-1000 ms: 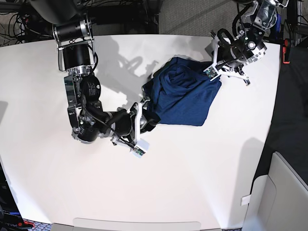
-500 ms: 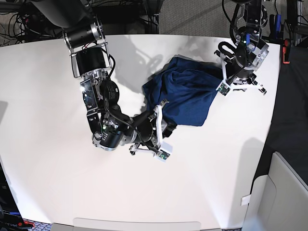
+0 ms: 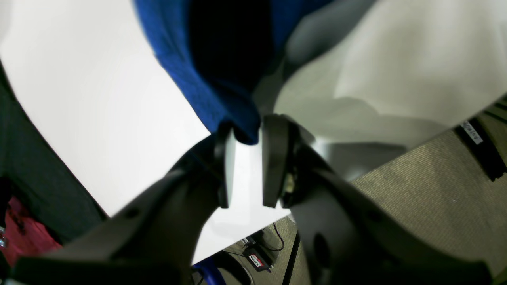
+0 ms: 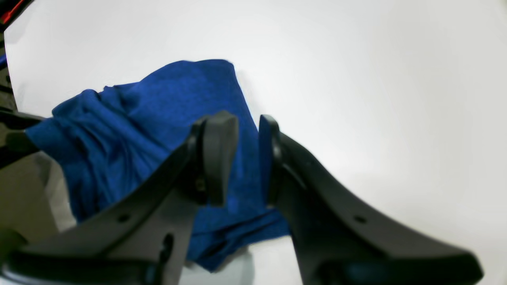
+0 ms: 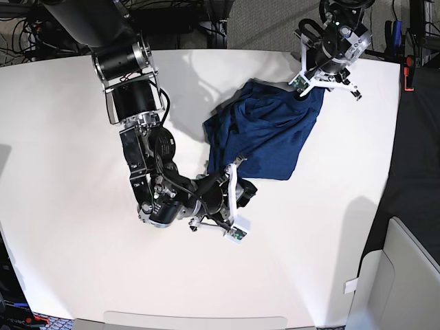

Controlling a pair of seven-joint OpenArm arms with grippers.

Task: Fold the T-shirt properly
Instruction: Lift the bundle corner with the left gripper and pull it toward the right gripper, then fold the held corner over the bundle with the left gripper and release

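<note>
Since the earlier frames: left gripper [image 5: 300,88] has carried its shirt corner up toward the table's far edge; right arm has swung in under the shirt's near edge.

Left jaws: narrow gap, pinching a tip of the shirt [image 3: 222,91] at the very fingertips; a shallow hold.

Right gripper [image 4: 247,158]: jaws slightly parted, whether any cloth sits between them cannot be told.

Shirt [image 5: 265,130]: bunched and creased on the white table [image 5: 69,261], back right of centre.

Handling, judged: light, limp, stretchy knit; sags and slides. Best held at hem corners or shoulder seams.
</note>
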